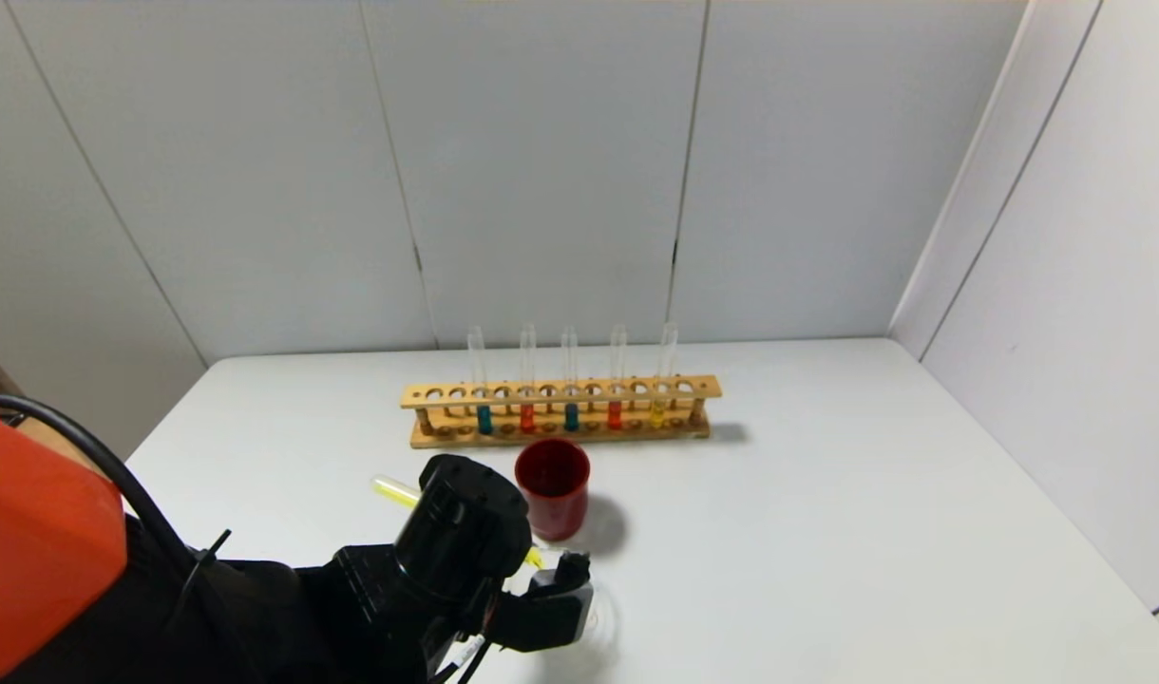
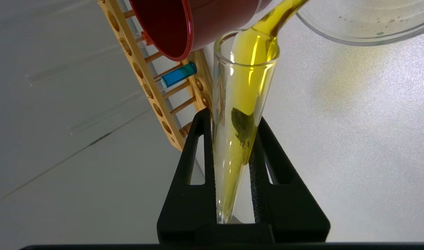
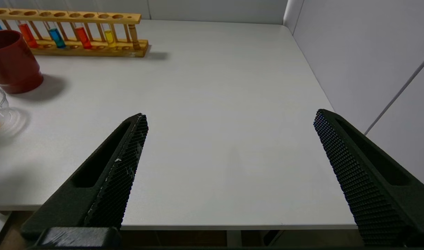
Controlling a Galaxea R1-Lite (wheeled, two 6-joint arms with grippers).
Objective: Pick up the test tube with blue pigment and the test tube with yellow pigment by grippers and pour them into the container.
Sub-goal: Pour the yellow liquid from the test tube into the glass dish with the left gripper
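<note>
Yellow tube tipped over the dish, mid-pour.

The left end effector (image 2: 233,139) was clamped tight on the test tube with yellow pigment (image 2: 245,86), whose mouth spilled a yellow stream toward the container (image 2: 365,27) just ahead of it. The red cup (image 1: 552,484) and wooden rack (image 1: 560,391) stood beyond, where the test tube with blue pigment (image 1: 484,418) waited upright. A good pour likely meant tilting slowly with the lip over the dish. The right end effector (image 3: 229,139) hung wide open and empty above the worktop (image 3: 233,86).

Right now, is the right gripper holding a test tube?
No, the right gripper is open and empty above the white table.
</note>
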